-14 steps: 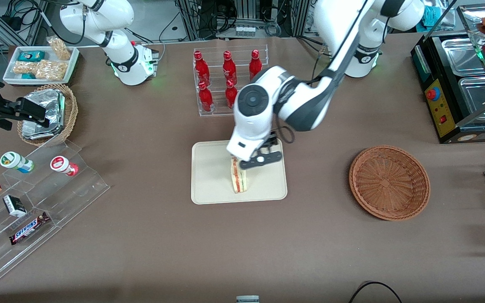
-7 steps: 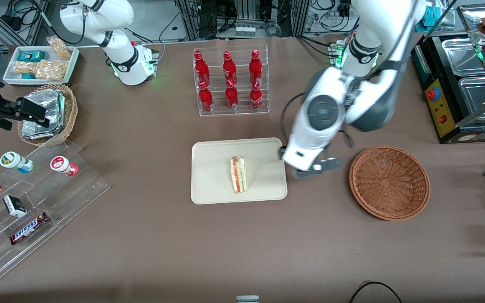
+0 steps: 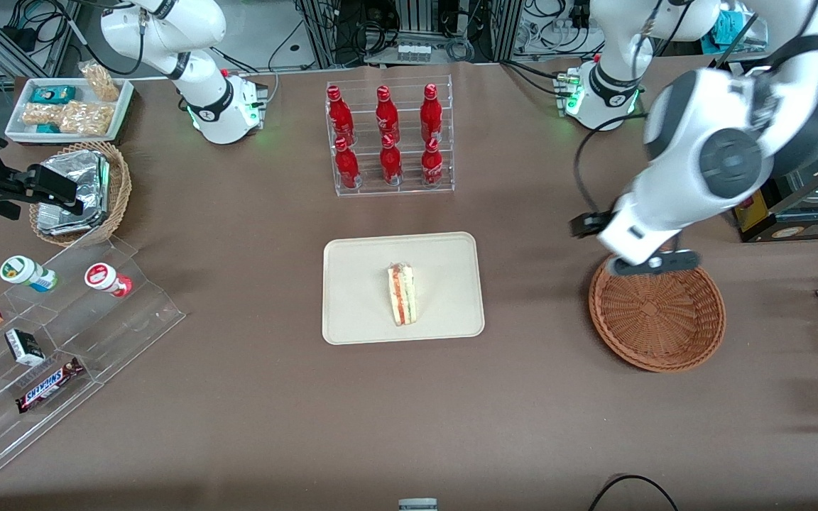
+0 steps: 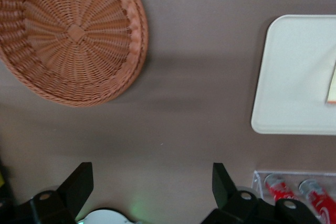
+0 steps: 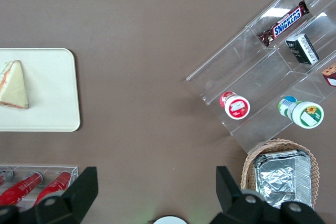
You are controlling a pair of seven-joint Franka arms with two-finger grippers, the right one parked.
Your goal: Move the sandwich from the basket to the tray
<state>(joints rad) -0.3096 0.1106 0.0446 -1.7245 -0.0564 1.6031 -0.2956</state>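
Note:
The sandwich [image 3: 402, 294] stands on edge on the cream tray [image 3: 352, 316], its red, orange and green layers facing up. It also shows in the right wrist view as a pale wedge, the sandwich [image 5: 13, 85] on the tray [image 5: 52, 108]. The reddish-brown basket [image 3: 657, 319] holds nothing. My left gripper [image 3: 654, 262] hangs open and empty above the basket's rim, on the side farther from the front camera. In the left wrist view the gripper [image 4: 151, 182] hangs over bare tablecloth between the basket [image 4: 73, 35] and the tray [image 4: 294, 77], with a sliver of the sandwich [image 4: 332, 85] showing.
A clear rack of red bottles [image 3: 388, 138] stands farther from the front camera than the tray. A black appliance [image 3: 785, 156] sits at the working arm's end. Toward the parked arm's end are a stepped acrylic shelf [image 3: 61, 341], a tan basket of foil packs [image 3: 82, 191] and a white snack tray [image 3: 72, 106].
The gripper let go of the sandwich on the tray, rose and swung toward the working arm's end, ending above the basket's rim. The sandwich has stayed put.

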